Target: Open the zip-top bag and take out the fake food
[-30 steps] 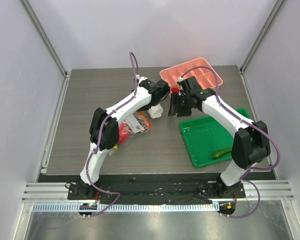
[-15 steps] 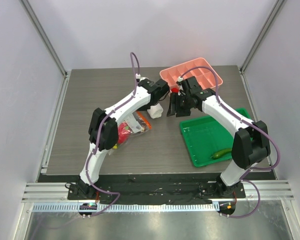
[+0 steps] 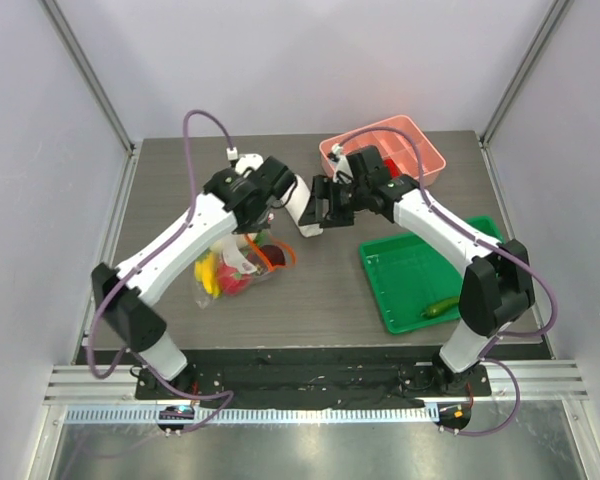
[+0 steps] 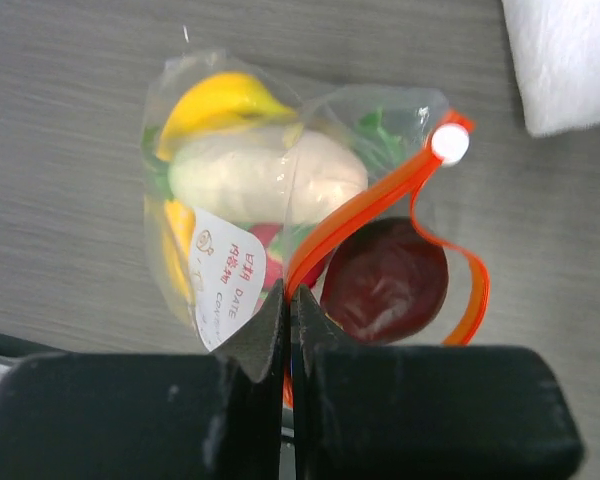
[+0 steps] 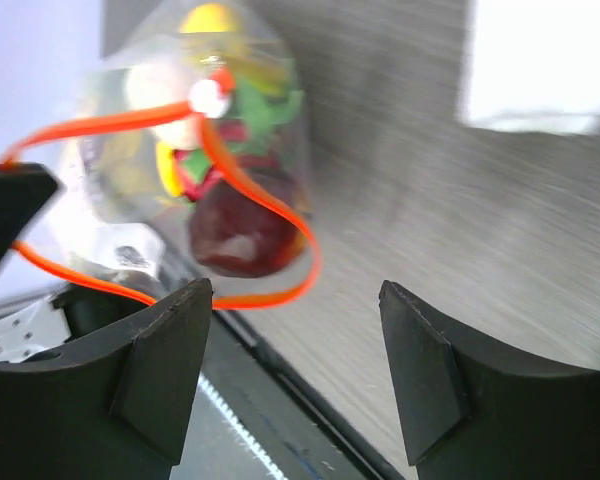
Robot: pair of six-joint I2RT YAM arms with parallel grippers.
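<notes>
as the left claw [image 4: 288, 302], clamped on the bag [image 4: 228, 285], has swung nearer, the zip [image 4: 380, 195] gapes; right claw [image 5: 292, 300] apart, ready.

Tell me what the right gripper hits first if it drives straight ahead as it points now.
Probably the orange zip strip of the zip-top bag, then the dark red fruit; depth is unclear.

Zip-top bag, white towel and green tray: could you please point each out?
zip-top bag [image 4: 300, 195], left wrist view, clear plastic middle
white towel [image 4: 570, 60], left wrist view, visible end
green tray [image 3: 410, 270], top external view, bare floor
</notes>
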